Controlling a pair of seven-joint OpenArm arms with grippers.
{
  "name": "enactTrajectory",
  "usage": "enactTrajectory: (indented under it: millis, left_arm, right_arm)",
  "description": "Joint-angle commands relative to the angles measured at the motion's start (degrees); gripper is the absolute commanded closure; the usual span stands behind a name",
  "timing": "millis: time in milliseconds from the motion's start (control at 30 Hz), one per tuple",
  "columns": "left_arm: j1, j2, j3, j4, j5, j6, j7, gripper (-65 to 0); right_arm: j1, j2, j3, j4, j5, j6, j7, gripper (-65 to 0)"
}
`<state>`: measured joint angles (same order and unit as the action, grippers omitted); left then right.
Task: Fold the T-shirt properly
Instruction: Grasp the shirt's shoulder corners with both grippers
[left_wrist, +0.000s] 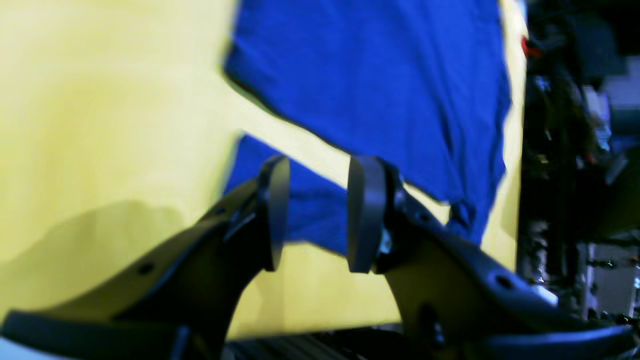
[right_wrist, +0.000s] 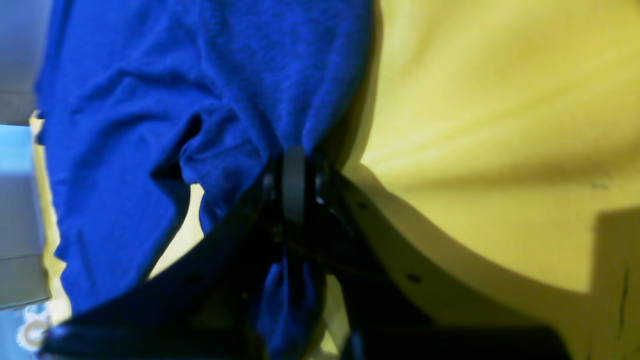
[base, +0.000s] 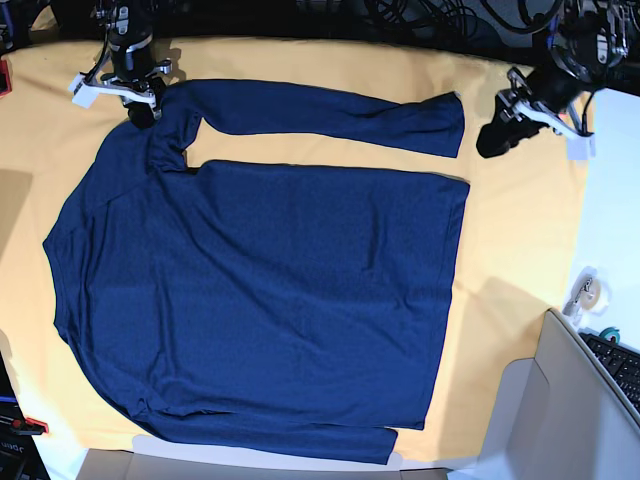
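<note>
Yellow table cloth carries the plain navy-blue long-sleeved knit T-shirt, its hem whole in view, no readable print. Right gripper pinches the fabric at the shoulder; left gripper hangs parted, holding nothing.

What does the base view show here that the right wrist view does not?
Only the base view shows the whole shirt spread flat, one sleeve stretched along the far side, and the left end effector off the fabric near the cuff. Only the right wrist view shows the right end effector shut on a bunched fold of fabric. Both show the blue shirt on the yellow cloth.
</note>
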<state>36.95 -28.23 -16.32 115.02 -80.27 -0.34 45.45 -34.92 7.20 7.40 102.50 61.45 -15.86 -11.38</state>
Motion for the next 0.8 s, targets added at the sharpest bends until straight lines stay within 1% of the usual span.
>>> enactTrajectory:
  millis: [0,33,67,133,200,267,333,400,467,633,767]
  left_arm:
    - [-1.6,-0.6,-1.0,-1.7,-1.4,-0.2,4.4,-20.2]
    - [-2.4,-0.6,-1.0,-3.0,-1.4,-0.3,6.4,-20.2]
    - [-3.5,-0.6,-1.0,-4.0,-1.4,-0.3,8.5,-20.2]
    - [-4.8,-0.6,-0.8,-5.4,-1.4,-0.7,10.9,-20.2]
    - [-5.6,-0.6,-0.4,-7.1,-1.4,-4.3,12.3,-20.6]
    - [-5.8,-0.5,-0.4,-9.2,-1.4,-7.0,12.8,-22.2]
    - [-5.8,-0.6,-0.4,-11.6,-1.1,-7.5,13.5,-24.7]
    - [-6.7,-0.6,-0.4,-13.1,-1.0,-7.6,15.3,-26.5]
    - [-8.0,-0.5,-0.4,-13.9,-1.0,-7.6,16.6,-26.7]
    - [-8.5,-0.5,-0.4,-17.8,-0.9,-7.7,17.1,-26.8]
    - [-10.0,-0.5,0.8,-19.9,-0.8,-10.3,17.2,-26.8]
  right_arm:
    - [-1.2,-0.3,-0.1,-0.6,-1.1,-6.4,-2.8,0.0]
    - [-0.9,-0.3,-0.1,-0.4,-1.5,-7.4,-2.8,0.0]
    - [-0.8,-0.3,-0.1,-0.4,-1.9,-7.7,-2.8,0.0]
    - [-0.8,-0.3,-0.1,-0.4,-1.9,-7.8,-2.8,0.0]
    - [-0.8,-0.4,-0.1,-0.4,-1.9,-7.9,-2.8,0.0]
    - [-0.8,-0.4,-0.1,-0.4,-1.9,-8.0,-2.8,0.0]
    - [-0.9,-0.4,-0.1,-0.4,-1.9,-8.0,-2.8,0.0]
    - [-1.0,-0.3,-0.1,-0.4,-1.9,-8.0,-2.8,0.0]
    - [-1.0,-0.2,-0.1,-0.4,-1.9,-8.0,-2.8,0.0]
    - [-0.7,-0.3,-0.1,-0.4,-2.0,-8.0,-2.9,0.0]
    - [-0.7,-0.2,-0.1,-0.4,-2.0,-8.0,-2.9,0.0]
